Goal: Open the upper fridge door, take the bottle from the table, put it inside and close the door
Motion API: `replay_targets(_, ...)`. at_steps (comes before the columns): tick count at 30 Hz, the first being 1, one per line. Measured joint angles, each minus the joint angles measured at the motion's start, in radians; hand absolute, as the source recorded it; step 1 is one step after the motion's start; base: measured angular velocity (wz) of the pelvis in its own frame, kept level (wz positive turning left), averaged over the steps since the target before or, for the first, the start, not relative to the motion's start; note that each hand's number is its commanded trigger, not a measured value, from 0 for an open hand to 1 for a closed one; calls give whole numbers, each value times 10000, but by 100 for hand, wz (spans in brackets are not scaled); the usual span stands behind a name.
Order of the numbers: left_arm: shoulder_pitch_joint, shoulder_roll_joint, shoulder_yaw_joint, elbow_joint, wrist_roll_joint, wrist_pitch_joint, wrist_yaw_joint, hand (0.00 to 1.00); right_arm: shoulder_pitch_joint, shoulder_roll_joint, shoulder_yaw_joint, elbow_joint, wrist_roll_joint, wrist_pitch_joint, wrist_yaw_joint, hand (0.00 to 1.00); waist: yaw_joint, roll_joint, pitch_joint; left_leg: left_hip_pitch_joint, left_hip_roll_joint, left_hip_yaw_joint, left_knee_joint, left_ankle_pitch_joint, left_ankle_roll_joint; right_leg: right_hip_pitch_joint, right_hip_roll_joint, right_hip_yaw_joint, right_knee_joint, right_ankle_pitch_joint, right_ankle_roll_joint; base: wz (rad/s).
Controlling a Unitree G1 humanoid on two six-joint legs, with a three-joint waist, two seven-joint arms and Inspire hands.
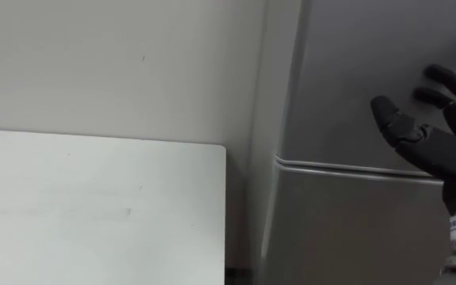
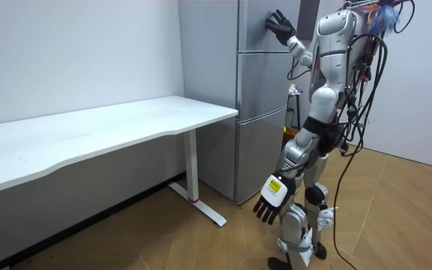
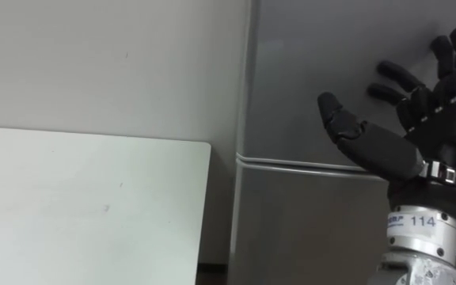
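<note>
The right hand, fingers spread, hangs before the upper fridge door near its bottom edge, table apart leftward.

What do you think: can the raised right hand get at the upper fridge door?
Probably yes. The right hand is open and raised just before the upper fridge door, which is shut, with nothing between them. Whether it touches is unclear.

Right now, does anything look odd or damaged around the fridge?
Nothing is askew or damaged. The fridge is shut; the right hand is open at its upper door, the left hand hangs open, both empty.
</note>
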Motion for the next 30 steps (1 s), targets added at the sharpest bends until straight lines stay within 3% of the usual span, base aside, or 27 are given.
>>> replay_targets(4,6,0,11,-35,3,6,-17,0,-83,0,-9,385,-35,-226,153,0,-2,12,5,30,-2,-35,7,-1,1,-46,-25,-63,-38,-1,2,0)
replay_targets(14,34,12,21,-34,-14,206,-310,0,-88,-106,-187,714,-64,-283,735,0,-35,10,-2,55,-8,-34,6,12,18,-25,-59,-143,-18,10,-4,0)
replay_targets(19,97,14,220,-34,2,209,-439,0,-88,-116,-470,699,-36,-14,921,0,-120,-99,-64,49,-17,-42,7,17,27,-13,-81,-192,-4,12,-1,0)
replay_targets(26,186,45,554,-20,12,171,-343,0,-88,-236,-963,589,-141,390,977,0,-317,-130,-86,73,-23,-57,-1,17,27,37,-68,-203,-2,15,0,1)
replay_targets(30,290,52,724,6,-58,113,-298,0,-89,-901,-1580,498,98,611,968,0,-400,-173,-110,58,-43,-92,17,17,27,53,-63,-204,-5,8,9,3)
